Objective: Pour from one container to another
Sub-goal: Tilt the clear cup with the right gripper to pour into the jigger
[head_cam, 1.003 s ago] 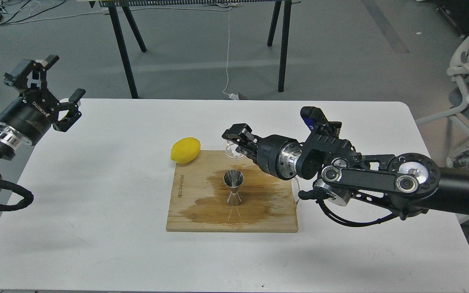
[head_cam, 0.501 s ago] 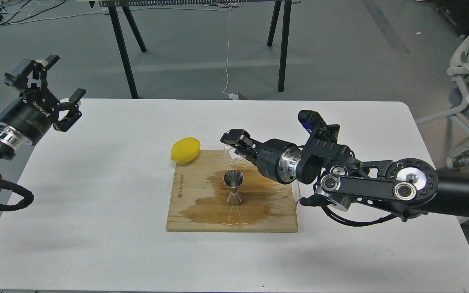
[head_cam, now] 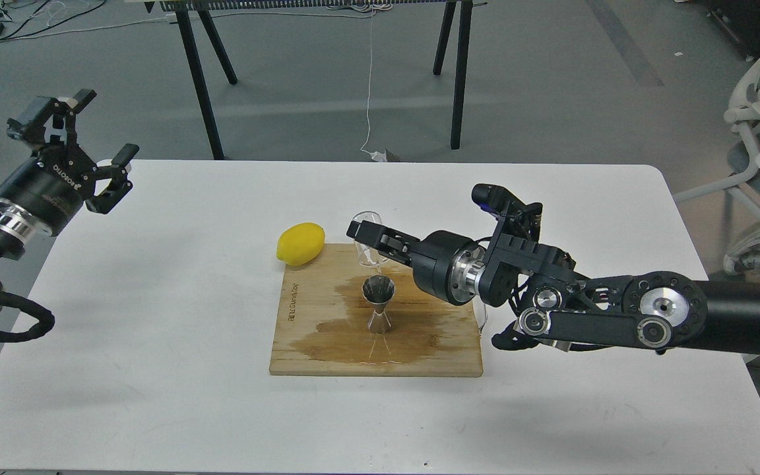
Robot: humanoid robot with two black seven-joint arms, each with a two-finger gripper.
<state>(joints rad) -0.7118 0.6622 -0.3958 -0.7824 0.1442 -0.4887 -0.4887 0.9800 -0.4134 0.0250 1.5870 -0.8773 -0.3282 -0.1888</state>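
pour looks mid-way or near its end, judging by the layout. right pincer (head_cam: 368,239) is closed around the cup (head_cam: 368,237), holding it tilted just above and at about 11 o'clock of the jigger (head_cam: 378,305). cup and jigger are apart, not touching. cannot tell if a stream is running right now; the glass is too clear against the board.

board (head_cam: 327,343) has a wide dark wet patch spreading around the jigger's base out to 3 o'clock and 6 o'clock, so a good share of liquid has missed or overflowed. my guess: jigger is full or close to it, cup nearly empty. left to do: level the cup, back off, set it down.

cup: small, round, colourless, almost see-through, only rim and highlights show. cannot read its fill level.

jigger: shiny steel, hourglass, upright near board centre, top cone mouth open upward, dark inside.

lemon (head_cam: 300,243) sits at 10 o'clock of the jigger, at the board's far left corner, well clear of the pour.

left pincer (head_cam: 86,152) is wide open, holds nothing, hangs over the worktop (head_cam: 156,396) edge at far 9 o'clock.

risk: wet board, jigger could slide if nudged.
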